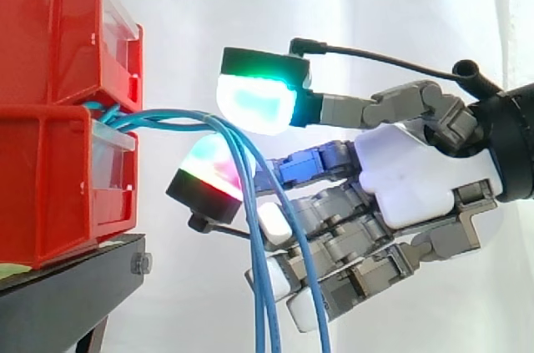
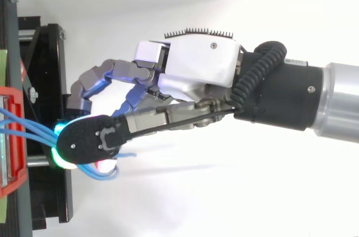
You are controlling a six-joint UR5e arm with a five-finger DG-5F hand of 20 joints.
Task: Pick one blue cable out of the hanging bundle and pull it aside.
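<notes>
Several thin blue cables [image 1: 167, 122] come out between two stacked red bins, arch to the right and hang down past the view's bottom edge. My hand [image 1: 417, 178] reaches in from the right at their height. A pad glowing green and cyan [image 1: 257, 96] sits just above the arch. A pad glowing red and green [image 1: 213, 173] sits below it, on the bin side of the hanging strands. The strands run down through the gap between these two pads, which stand apart. The other fingers curl lower down behind the cables. From above, the hand [image 2: 196, 63] covers the cables [image 2: 17, 125] near the bins.
The upper red bin [image 1: 50, 36] and lower red bin [image 1: 42, 186] stand on a black stand [image 1: 67, 286] at the left, close to my fingertips. A white curtain hangs behind. From above, the stand's black frame [image 2: 47, 80] lies just left of the hand.
</notes>
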